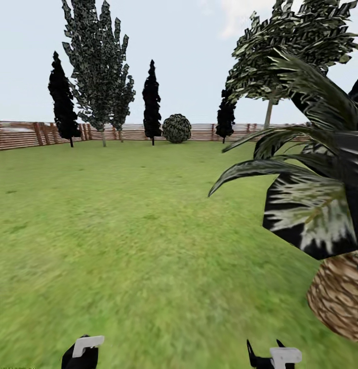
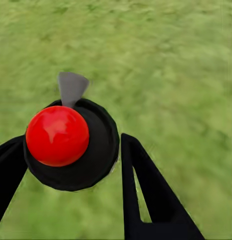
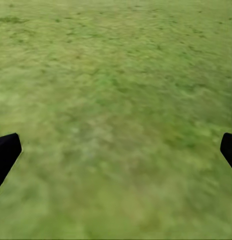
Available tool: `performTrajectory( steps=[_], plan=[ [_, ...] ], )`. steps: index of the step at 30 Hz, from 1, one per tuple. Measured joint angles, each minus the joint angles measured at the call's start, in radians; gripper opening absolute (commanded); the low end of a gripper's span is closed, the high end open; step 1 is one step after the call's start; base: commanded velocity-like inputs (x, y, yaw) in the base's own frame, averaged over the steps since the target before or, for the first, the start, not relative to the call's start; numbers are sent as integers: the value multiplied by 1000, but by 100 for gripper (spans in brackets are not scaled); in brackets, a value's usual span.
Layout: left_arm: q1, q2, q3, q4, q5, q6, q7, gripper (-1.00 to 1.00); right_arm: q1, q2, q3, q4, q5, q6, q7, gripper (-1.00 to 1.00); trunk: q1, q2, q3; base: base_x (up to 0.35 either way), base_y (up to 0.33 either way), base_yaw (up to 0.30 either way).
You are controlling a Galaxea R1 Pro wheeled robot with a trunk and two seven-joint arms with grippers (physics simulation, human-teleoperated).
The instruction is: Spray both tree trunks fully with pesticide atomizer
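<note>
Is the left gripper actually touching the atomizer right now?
Touching. In the left wrist view the left gripper has its black fingers pressed against the atomizer on both sides, with no gap showing.

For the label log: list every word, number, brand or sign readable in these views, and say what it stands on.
None: no readable text anywhere.
The atomizer between the left gripper fingers shows a plain red cap and black body, no label.
The fence carries no sign.
The pale smudge at the head view's bottom left corner is too blurred to read.
</note>
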Motion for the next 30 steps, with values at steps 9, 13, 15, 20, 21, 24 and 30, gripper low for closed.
performTrajectory(
  steps=[9, 13, 15, 20, 21, 24, 30],
  plan=[
    [0, 0, 0, 1, 0, 0, 0, -100, 0, 0, 0, 0, 0, 0, 0, 100, 0, 0, -5, 302, 107, 278],
    [0, 0, 0, 0, 0, 0, 0, -100, 0, 0, 0, 0, 0, 0, 0, 100, 0, 0, -8, 338, 4, 277],
    [0, 0, 0, 0, 0, 0, 0, -100, 0, 0, 0, 0, 0, 0, 0, 100, 0, 0, -9, 339, 1, 275],
    [0, 0, 0, 0, 0, 0, 0, -100, 0, 0, 0, -1, 0, 0, 0, 100, 0, 0, -13, 339, 0, 274],
    [0, 0, 0, 0, 0, 0, 0, -100, 0, 0, 0, -1, 0, 0, 0, 100, 0, 0, -14, 339, 0, 273],
    [0, 0, 0, 0, 0, 0, 0, -100, 0, 0, 0, 0, 0, 0, 0, 100, 0, 0, -16, 339, 0, 270],
    [0, 0, 0, 0, 0, 0, 0, -100, 0, -1, 0, -1, -1, 0, 1, 100, 0, 0, -18, 339, 0, 78]
  ],
)
